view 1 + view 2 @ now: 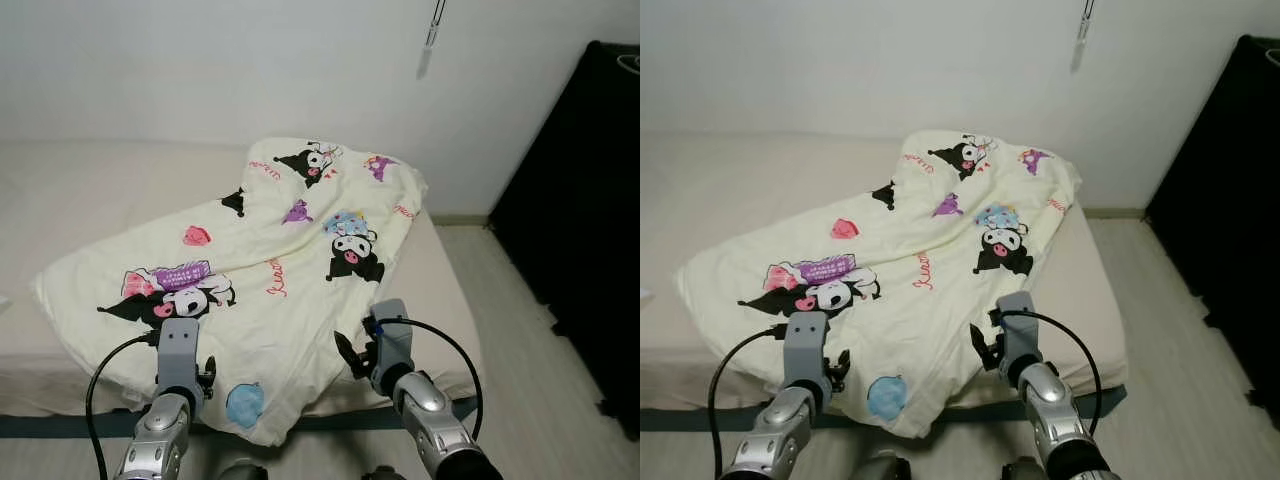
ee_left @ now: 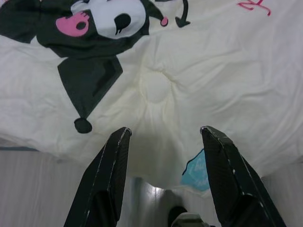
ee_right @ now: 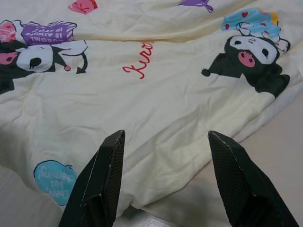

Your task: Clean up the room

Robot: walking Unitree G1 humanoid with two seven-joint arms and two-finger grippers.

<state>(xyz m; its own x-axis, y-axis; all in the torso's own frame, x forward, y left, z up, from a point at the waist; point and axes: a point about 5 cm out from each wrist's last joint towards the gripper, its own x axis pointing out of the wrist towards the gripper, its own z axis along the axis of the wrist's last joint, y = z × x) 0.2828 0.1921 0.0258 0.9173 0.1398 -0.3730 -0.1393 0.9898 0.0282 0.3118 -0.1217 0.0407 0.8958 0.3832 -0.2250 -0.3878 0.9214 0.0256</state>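
Quilt (image 1: 290, 270) spread crooked across the bed (image 1: 90, 200), cream with cartoon prints, one corner hanging over the near edge toward the floor (image 1: 520, 330). Left gripper (image 2: 163, 142) raised just before that near edge, jaws apart, nothing between them. Right gripper (image 3: 163, 146) likewise raised by the quilt's right edge, to the right of the hanging part, jaws apart and empty. Wall (image 1: 200, 70) behind, dark cabinet (image 1: 590, 220) off to the right.

Probably light and very soft, padded, limp: bound to sag and fold wherever unsupported, unlikely to slip once pinched. Not fragile. Best taken at the near hem, one jaw pair on each side of the drooping corner, pinching a good bunch of cloth rather than a thin edge.
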